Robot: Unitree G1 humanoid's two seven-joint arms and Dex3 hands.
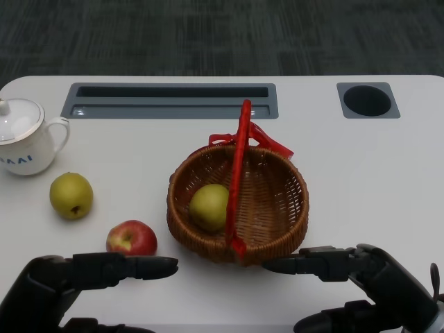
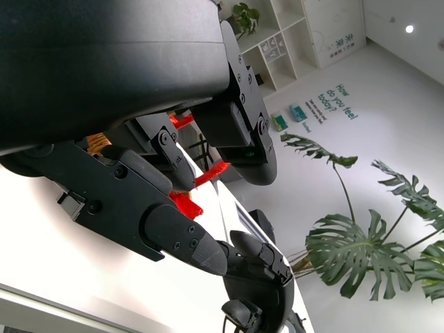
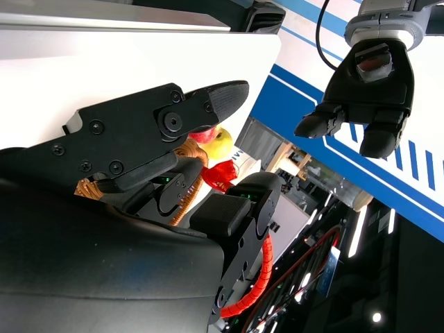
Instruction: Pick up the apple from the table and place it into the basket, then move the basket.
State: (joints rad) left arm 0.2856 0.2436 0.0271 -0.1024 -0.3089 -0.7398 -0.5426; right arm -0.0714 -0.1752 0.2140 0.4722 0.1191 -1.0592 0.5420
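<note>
my left hand (image 1: pixel 83 274) and right hand (image 1: pixel 361 274) hover low, fingers spread, holding nothing.
red apple (image 1: pixel 131 238) beside the basket (image 1: pixel 277 229) looks firm, smooth, probably slippery; i'd wrap its sides.

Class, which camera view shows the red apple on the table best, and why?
The head view: the red apple lies mostly in view beside the basket. The right wrist view shows only a sliver behind the fingers; the left wrist view shows none.
</note>
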